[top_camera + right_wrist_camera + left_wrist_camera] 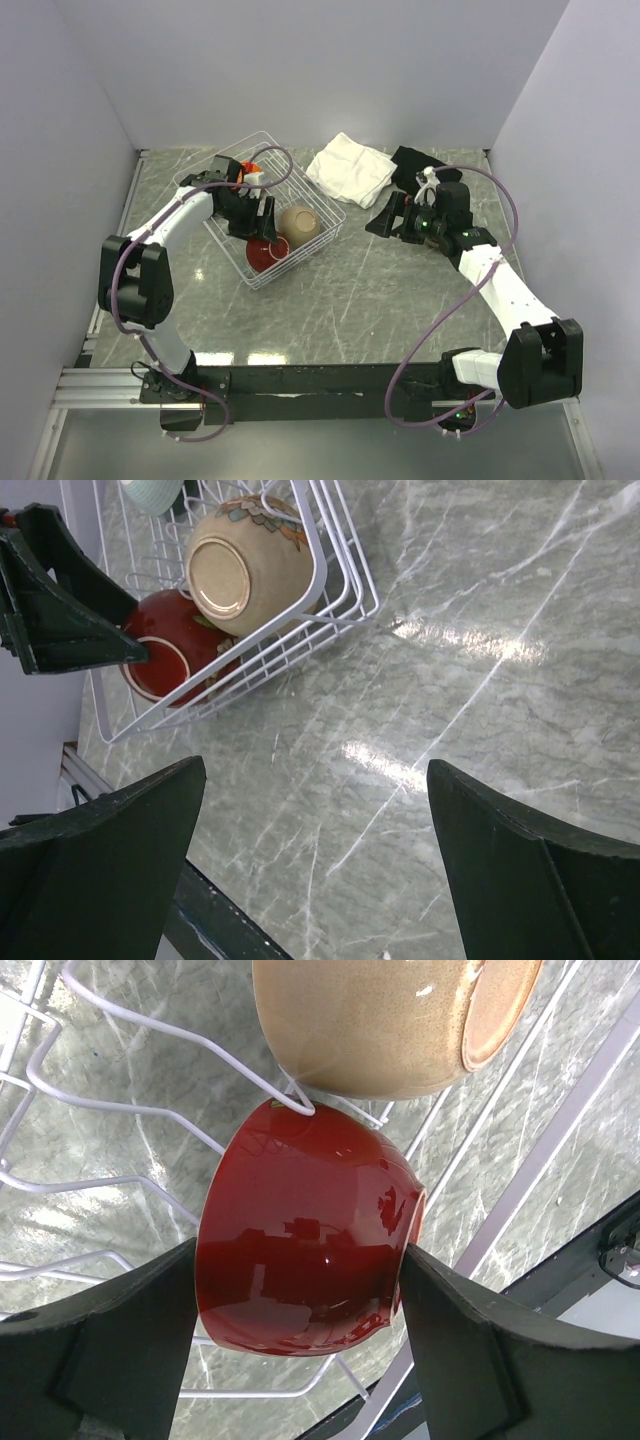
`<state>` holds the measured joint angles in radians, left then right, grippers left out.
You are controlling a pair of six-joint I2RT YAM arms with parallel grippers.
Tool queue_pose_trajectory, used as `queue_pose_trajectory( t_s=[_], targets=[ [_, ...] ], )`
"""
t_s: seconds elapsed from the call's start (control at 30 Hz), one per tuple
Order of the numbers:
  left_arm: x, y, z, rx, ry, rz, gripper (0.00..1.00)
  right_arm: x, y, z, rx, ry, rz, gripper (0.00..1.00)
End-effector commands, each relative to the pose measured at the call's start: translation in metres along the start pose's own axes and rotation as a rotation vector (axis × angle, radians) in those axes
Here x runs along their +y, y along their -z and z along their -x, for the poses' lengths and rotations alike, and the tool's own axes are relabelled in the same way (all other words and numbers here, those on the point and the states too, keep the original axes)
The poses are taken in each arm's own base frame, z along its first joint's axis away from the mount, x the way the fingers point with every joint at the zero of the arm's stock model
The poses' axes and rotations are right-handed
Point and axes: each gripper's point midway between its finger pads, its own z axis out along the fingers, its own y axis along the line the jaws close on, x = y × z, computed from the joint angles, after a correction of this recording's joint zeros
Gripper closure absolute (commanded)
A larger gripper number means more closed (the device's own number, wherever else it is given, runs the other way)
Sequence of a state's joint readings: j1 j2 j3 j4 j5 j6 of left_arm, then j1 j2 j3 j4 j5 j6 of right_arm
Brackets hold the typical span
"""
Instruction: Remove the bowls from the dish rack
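Note:
The white wire dish rack (pixel 337 207) stands at the left-centre of the table. A red bowl (pixel 262 256) lies on its side in the rack's near corner. My left gripper (pixel 259 236) reaches into the rack and is closing on the red bowl (pixel 300 1230), one finger on each side. A tan bowl (pixel 299 224) lies tipped beside it, also seen close above (pixel 380 1020). An orange bowl (pixel 250 168) shows at the rack's far end. My right gripper (pixel 392 216) hangs open over bare table right of the rack (pixel 322 575), holding nothing (pixel 315 800).
A folded white cloth (pixel 350 168) lies behind the rack, with a black object (pixel 410 160) beside it. A pale blue-green bowl (pixel 155 492) peeks in at the rack's far side. Walls close in the table on three sides, and a metal rail (pixel 300 380) runs along its near edge.

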<state>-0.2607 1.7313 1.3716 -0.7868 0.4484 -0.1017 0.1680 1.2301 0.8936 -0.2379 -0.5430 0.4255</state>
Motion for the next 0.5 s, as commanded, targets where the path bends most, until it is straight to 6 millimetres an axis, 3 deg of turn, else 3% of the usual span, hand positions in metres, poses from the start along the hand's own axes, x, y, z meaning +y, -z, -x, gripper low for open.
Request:
queue_pose_trajectory(
  t_s=[0.0, 0.1, 0.23, 0.33, 0.47],
  targets=[
    [-0.017, 0.015, 0.009, -0.047, -0.024, -0.037, 0.27, 0.011, 0.007, 0.006, -0.041, 0.035, 0.027, 0.01],
    [-0.022, 0.022, 0.012, -0.062, -0.038, -0.051, 0.4, 0.012, 0.01, 0.006, -0.045, 0.039, 0.025, 0.0],
    [-0.03, 0.033, 0.02, -0.094, -0.063, -0.06, 0.48, 0.014, 0.012, 0.008, -0.053, 0.039, 0.024, 0.01],
    [-0.036, 0.044, 0.026, -0.129, -0.086, -0.067, 0.63, 0.016, 0.014, 0.009, -0.06, 0.041, 0.025, 0.01],
    [-0.046, 0.06, 0.033, -0.18, -0.123, -0.069, 0.7, 0.016, 0.016, 0.012, -0.071, 0.043, 0.018, 0.0]
  ],
)
